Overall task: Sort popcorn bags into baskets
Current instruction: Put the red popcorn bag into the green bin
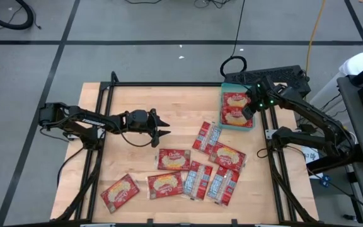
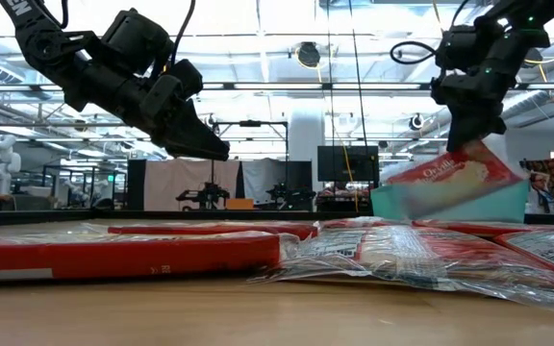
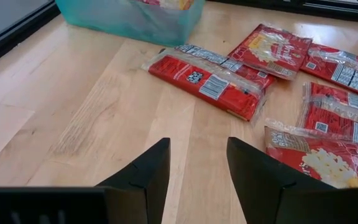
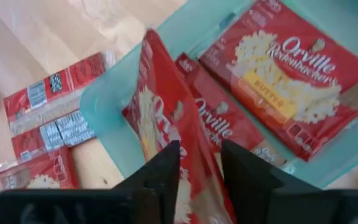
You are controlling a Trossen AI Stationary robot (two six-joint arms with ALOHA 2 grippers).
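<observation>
Overhead, high view: the teal basket [image 1: 253, 123] sits at the tabletop's far right corner with popcorn bags [image 1: 236, 99] inside.
High view, right gripper [image 1: 251, 111]: over the basket's right side, above a bag [image 1: 236, 116] lying at the basket's near end.
High view, left gripper [image 1: 166, 127]: above bare wood left of the tabletop's middle, fingers spread, nothing between them.
High view, loose bags [image 1: 226, 156]: seven scattered from the middle toward the near edge; one [image 1: 120, 192] lies apart near the near left corner.
Low view, right gripper [image 2: 472, 137]: directly above a tilted bag [image 2: 453, 185] leaning up out of the basket [image 2: 508, 204].
Low view, left gripper [image 2: 210, 147]: raised off the tabletop, empty.
Left wrist view, fingers [image 3: 145, 177]: parted over bare wood; bags [image 3: 211, 82] and basket [image 3: 128, 20] lie beyond.
Right wrist view, fingers [image 4: 245, 171]: a tilted bag [image 4: 169, 132] stands on edge between them over the basket [image 4: 109, 138]; whether they grip it I cannot tell.
Right wrist view, basket contents: two more bags [image 4: 291, 78] lie flat inside.
</observation>
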